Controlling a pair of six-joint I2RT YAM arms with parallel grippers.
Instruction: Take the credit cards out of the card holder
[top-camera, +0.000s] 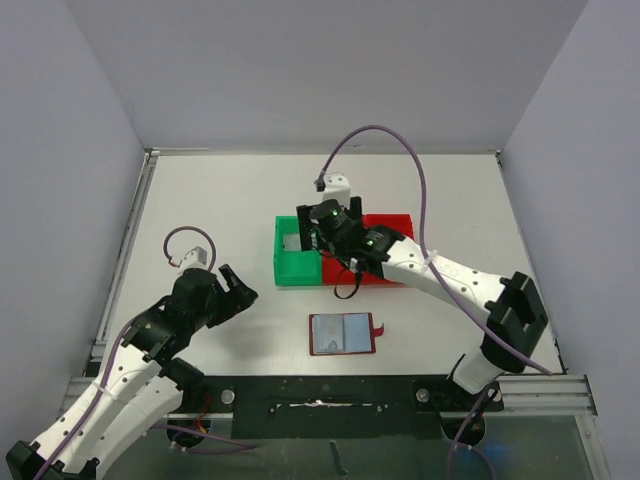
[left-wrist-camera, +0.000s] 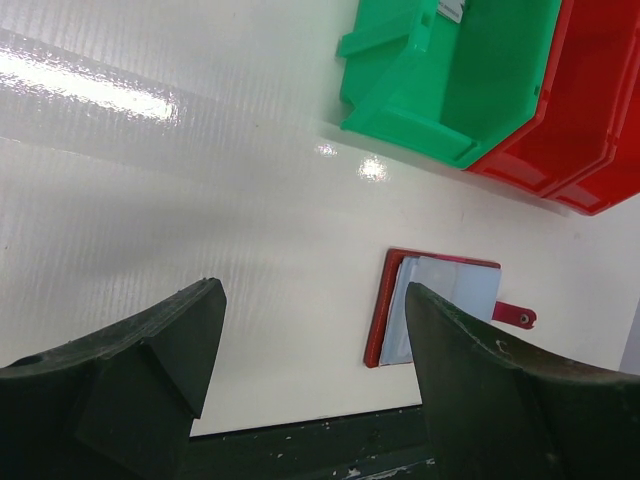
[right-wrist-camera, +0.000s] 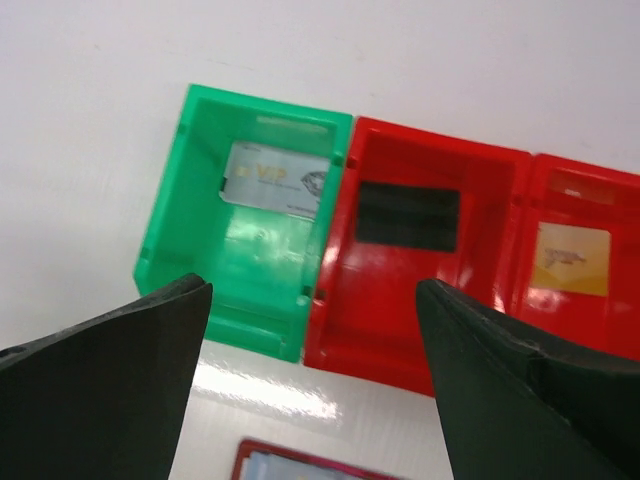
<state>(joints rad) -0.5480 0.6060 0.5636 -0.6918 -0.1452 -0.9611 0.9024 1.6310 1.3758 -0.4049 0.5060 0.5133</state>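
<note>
On the white surface (top-camera: 220, 200), near its front edge, the card holder (top-camera: 342, 334) lies open and flat. Its pale blue-grey pockets face up and its small red tab (top-camera: 379, 324) sticks out to the right. Behind it three bins stand in a row, side against side: a green bin (right-wrist-camera: 165, 230) on the left, then two red ones. A silver-grey card (right-wrist-camera: 272, 178) lies on the floor of the green bin. A black card (right-wrist-camera: 407, 216) lies in the middle red bin (right-wrist-camera: 370, 350), and a gold-orange card (right-wrist-camera: 572, 258) in the right-hand red bin (right-wrist-camera: 622, 250). The right pincer (right-wrist-camera: 312, 300) hangs above the bins, roughly over the seam between green and red, its fingers spread wide with nothing between them. The left pincer (left-wrist-camera: 315, 295) hovers over bare surface to the left of the card holder, apart from it, likewise released and empty.
</note>
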